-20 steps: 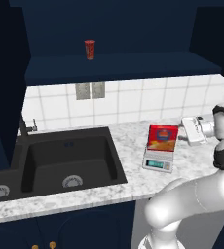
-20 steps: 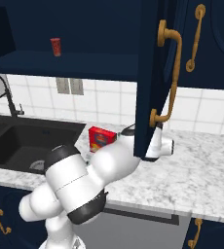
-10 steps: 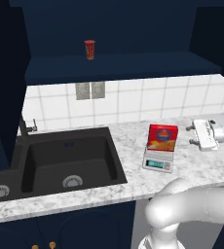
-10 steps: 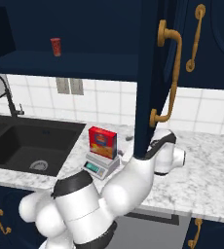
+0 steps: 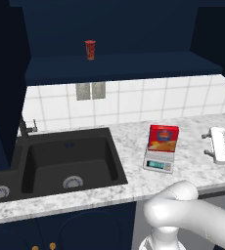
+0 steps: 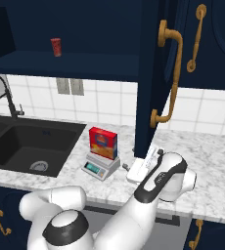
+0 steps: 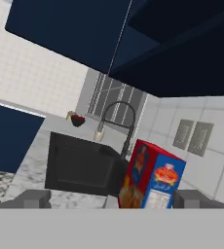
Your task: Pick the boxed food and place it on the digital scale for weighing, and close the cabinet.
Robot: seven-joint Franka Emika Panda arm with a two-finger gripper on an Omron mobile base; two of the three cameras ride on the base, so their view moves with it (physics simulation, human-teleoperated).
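the marble counter (image 5: 134, 183) bears the digital scale (image 5: 158, 162) beside the black sink (image 5: 68, 163).

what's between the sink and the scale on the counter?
Nothing: bare marble counter runs from the sink to the digital scale carrying the boxed food. Clear in both base views.

A small red cup (image 5: 90, 49) stands on the open shelf; a black sink (image 5: 68, 161) with a dark faucet (image 6: 2, 93) sits in the marble tabletop (image 5: 129, 139).
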